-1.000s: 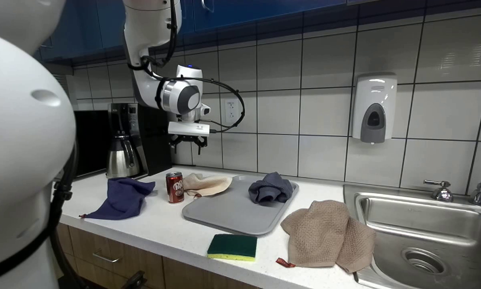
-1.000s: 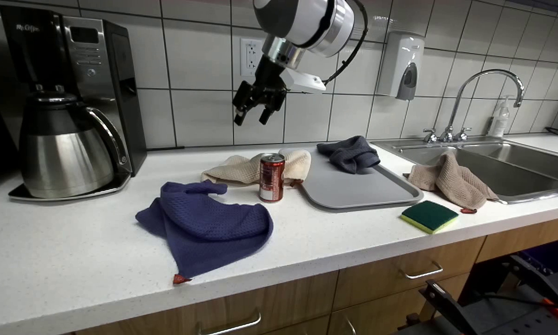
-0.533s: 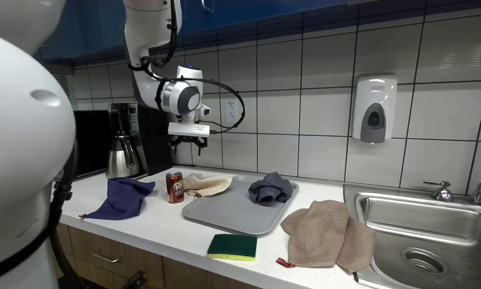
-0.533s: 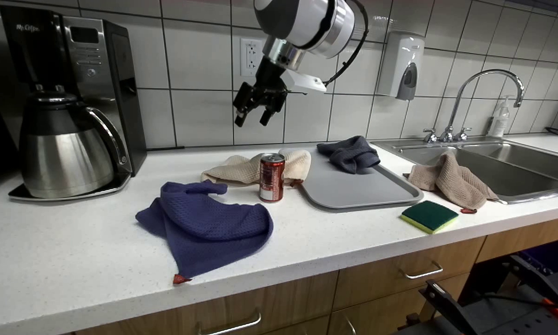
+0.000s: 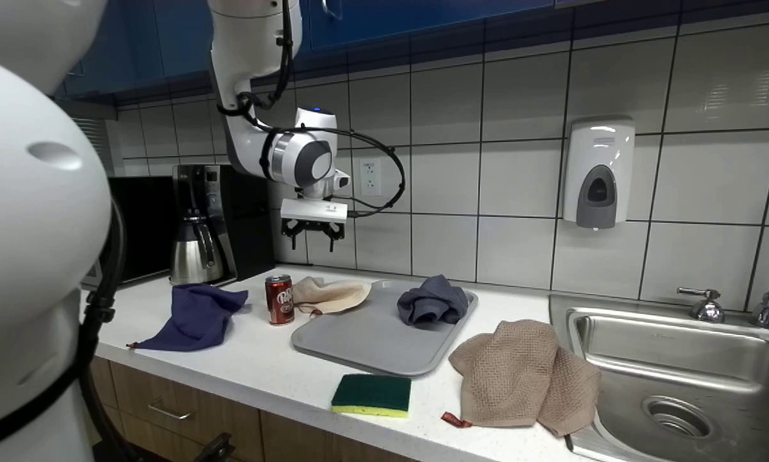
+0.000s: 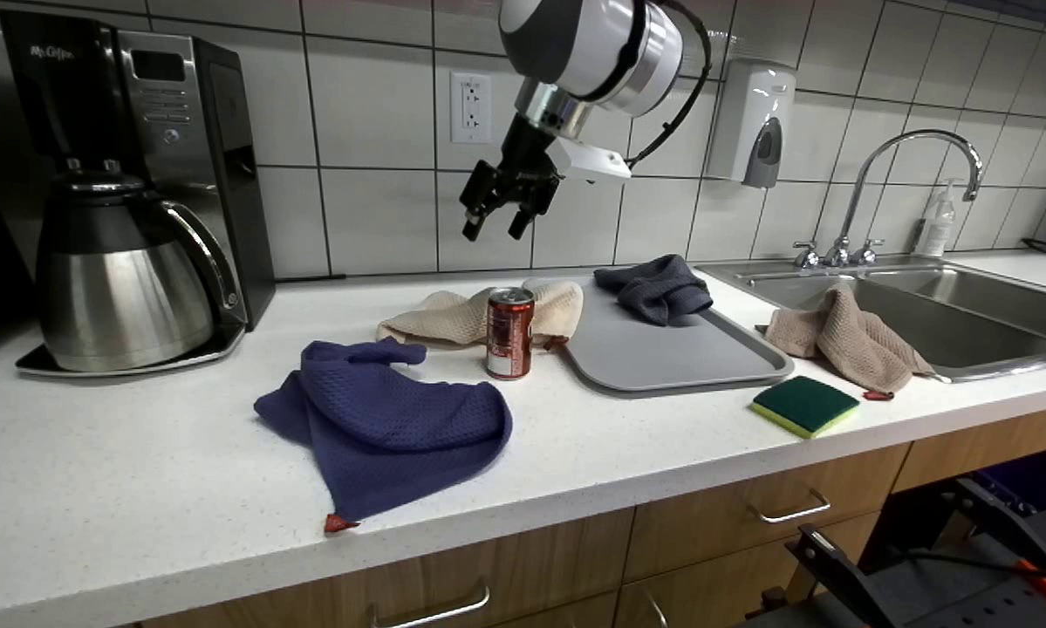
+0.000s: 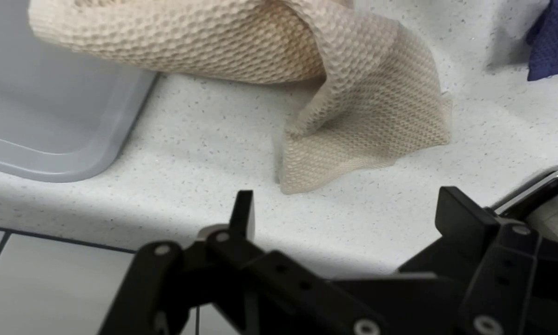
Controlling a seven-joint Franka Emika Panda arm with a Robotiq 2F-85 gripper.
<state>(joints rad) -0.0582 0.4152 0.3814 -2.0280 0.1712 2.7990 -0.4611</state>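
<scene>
Up above the back of the counter (image 6: 139,488), you've got the fingers (image 7: 465,214) hanging spread wide with nothing between them, and both exterior views show them well clear of everything below. Nearest thing is the cream cloth (image 7: 367,107): from the wrist view it's at about 12 o'clock from the gap, crumpled on the counter, with one end lapping over the gray tray (image 7: 55,116) off at 9 to 10 o'clock. So honestly I'd call this the lining-up step, empty-handed, no contact made yet. Going down on that cloth, I reckon, would call for a small shift toward 12 in the wrist view, then a straight drop with the fingers straddling a raised fold; the flat corner closest to them looks thin and probably wouldn't give you much to bite. Mind the soda can (image 6: 510,344) though, standing at roughly 5 o'clock of the cloth in an exterior view, close enough that I can't tell if they touch. Also around that can: navy cloth (image 6: 392,419) at 8 o'clock, dark gray cloth (image 6: 658,292) bunched on the tray between 2 and 3, coffee maker (image 6: 174,148) well off at 10. I can't spot the can in your wrist view, so I'd check from outside before going low.
</scene>
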